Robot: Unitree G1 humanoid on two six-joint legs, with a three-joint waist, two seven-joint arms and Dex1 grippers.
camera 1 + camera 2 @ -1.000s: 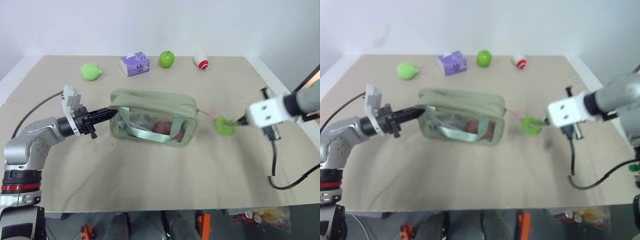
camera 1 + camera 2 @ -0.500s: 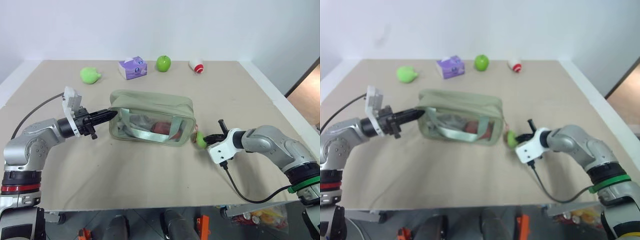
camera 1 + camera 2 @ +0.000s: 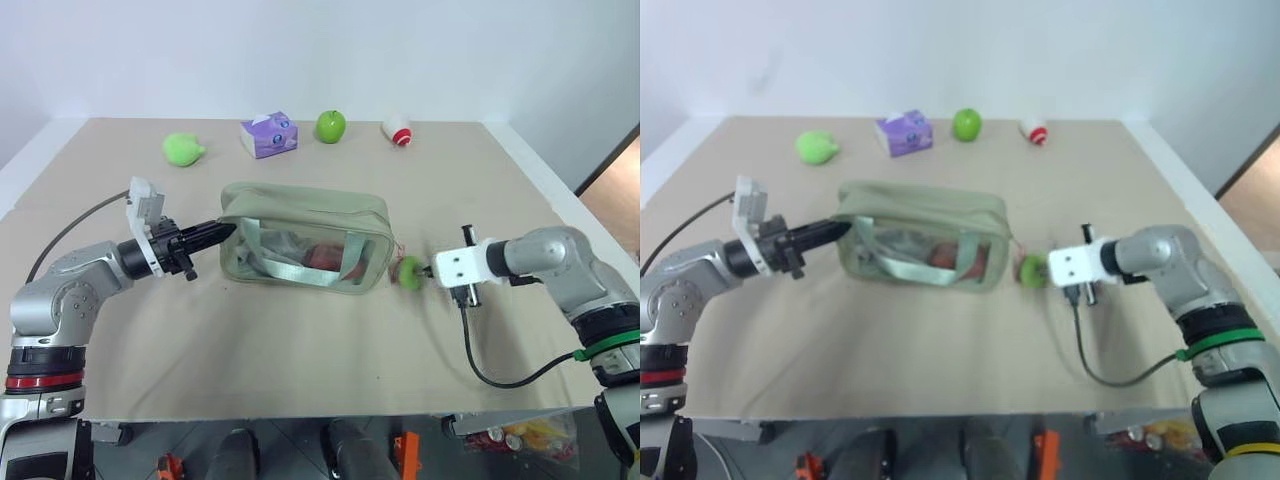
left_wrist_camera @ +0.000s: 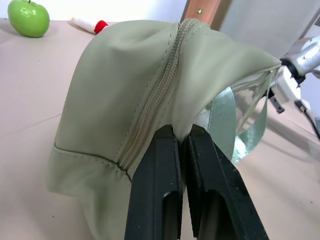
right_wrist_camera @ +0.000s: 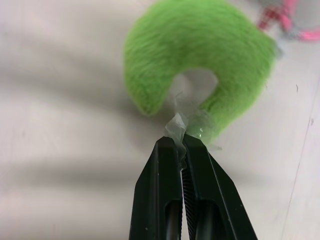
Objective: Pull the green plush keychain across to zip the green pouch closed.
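Note:
The green pouch [image 3: 300, 213] lies mid-table, its top zipper [image 4: 159, 92] running along the ridge. My left gripper [image 3: 222, 231] is shut on the fabric at the pouch's left end; its fingers [image 4: 165, 165] pinch a fold beside the zipper. The green plush keychain [image 3: 409, 270], a fuzzy lime ring, rests on the table just past the pouch's right end, joined to it by a pink link [image 5: 295, 30]. My right gripper [image 3: 427, 270] is shut on a clear tab at the ring's edge [image 5: 181, 131], low over the table.
Along the far edge stand a light-green plush blob [image 3: 183, 148], a purple tissue pack [image 3: 268, 133], a green apple [image 3: 331, 125] and a red-and-white item [image 3: 397, 130]. A black cable [image 3: 480, 365] loops from the right wrist over the near table. The table edge runs close on the right.
My right gripper has come down with the keychain from a raised spot out to the right to the table beside the pouch's right end. The left gripper has kept its hold.

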